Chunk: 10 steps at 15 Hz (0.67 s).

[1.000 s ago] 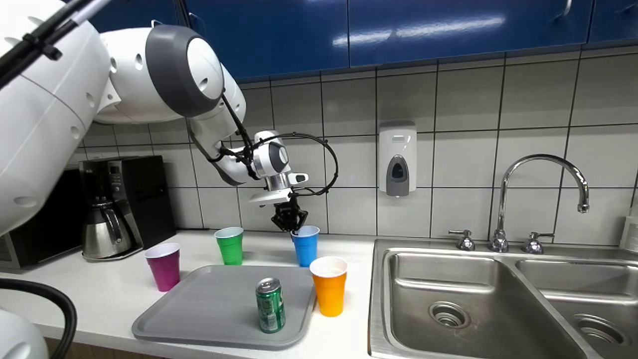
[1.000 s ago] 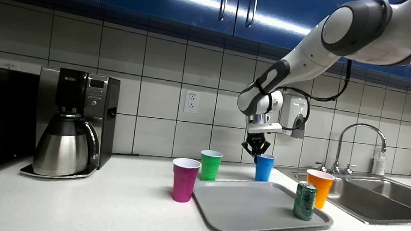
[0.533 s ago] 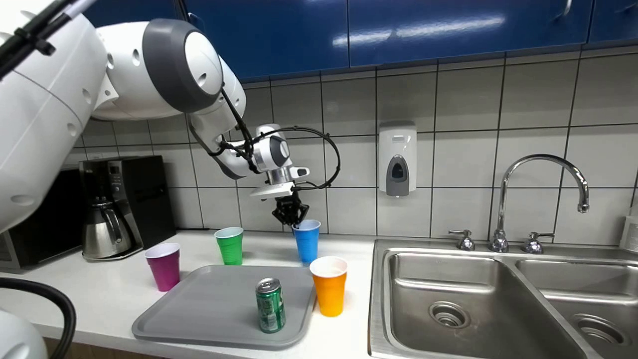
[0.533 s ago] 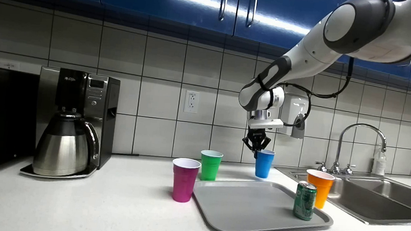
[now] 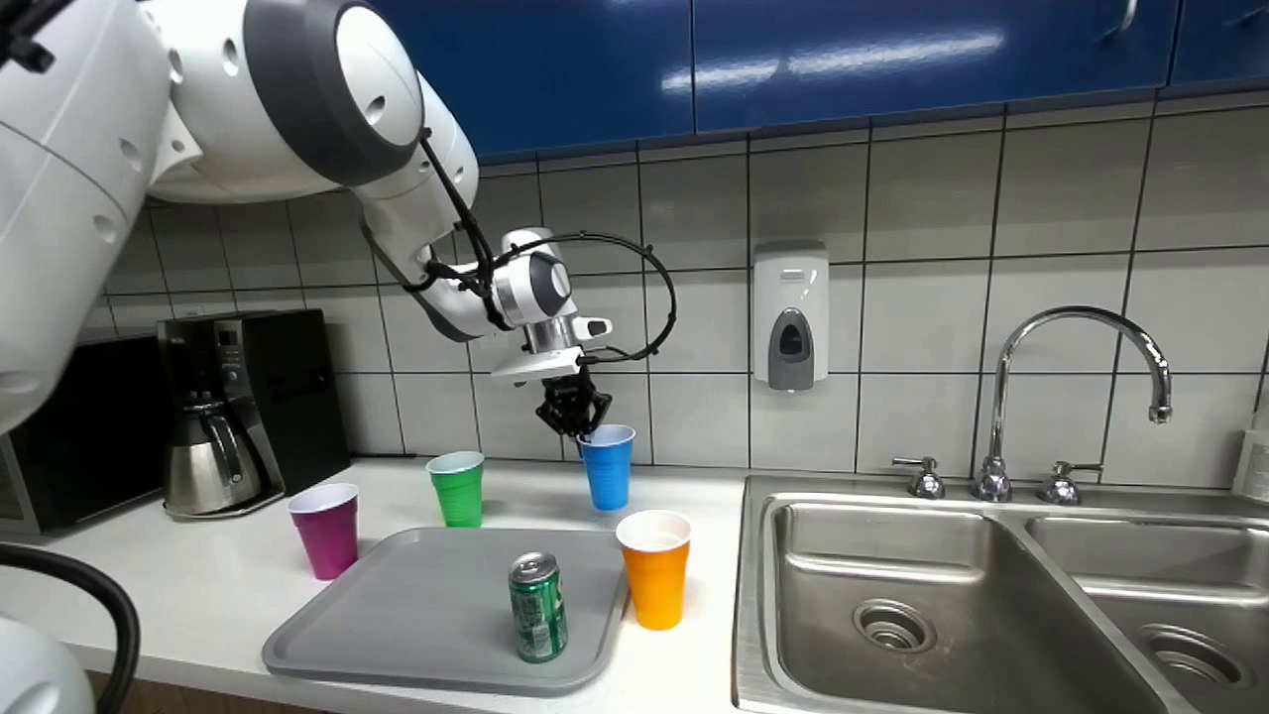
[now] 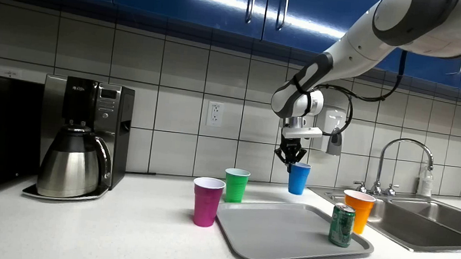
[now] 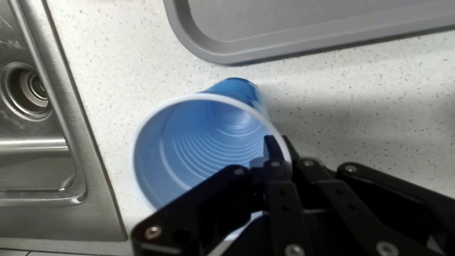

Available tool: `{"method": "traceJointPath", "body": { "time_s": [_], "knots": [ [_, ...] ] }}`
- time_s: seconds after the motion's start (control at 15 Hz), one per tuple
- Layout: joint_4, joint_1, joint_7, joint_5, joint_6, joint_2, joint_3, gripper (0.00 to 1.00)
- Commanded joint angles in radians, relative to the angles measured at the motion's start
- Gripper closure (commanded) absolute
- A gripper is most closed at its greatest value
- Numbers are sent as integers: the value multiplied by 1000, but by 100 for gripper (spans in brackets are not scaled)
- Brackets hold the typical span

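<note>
Item 1. Blue cup [image 7: 199, 142]: held just above the counter [image 6: 77, 224], behind the grey tray [image 5: 397, 615], mouth up, leaning slightly. The wrist view lets you look down its ribbed wall to the base; nothing shows inside.

Item 2. Gripper [image 7: 280, 147]: your fingers [image 7: 273, 151] are brought together on the cup's rim, one inside the wall and one outside, only the thin plastic between them.

Step in hand, by judgement: holding the cup off the counter by one side of its rim. The next move calls for a firm pinch and a level wrist from you, since a thin wall gripped so may flex or swing.

Item 3. The tray's load: one green can [image 5: 538, 610], upright, near the sink-side edge.

Item 4. Orange cup [image 5: 656, 585], between tray and sink [image 5: 758, 595]; green cup [image 6: 235, 188], by the tray's back corner; purple cup [image 6: 206, 206], on the coffee maker [image 6: 106, 124] side. All upright. You see only their upper inner walls, so contents cannot be told.

Item 5. Steel carafe [image 6: 69, 173]: seated in the coffee maker, lid on, inside hidden.
</note>
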Motion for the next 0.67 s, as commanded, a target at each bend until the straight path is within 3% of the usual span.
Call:
{"method": "traceJointPath", "body": {
  "time_s": [0.0,0.6],
  "knots": [
    [-115,4,-17,-5,39,-85,-4,99],
    [-292,21,-17,-17,84,-205,4,99]
  ]
}}
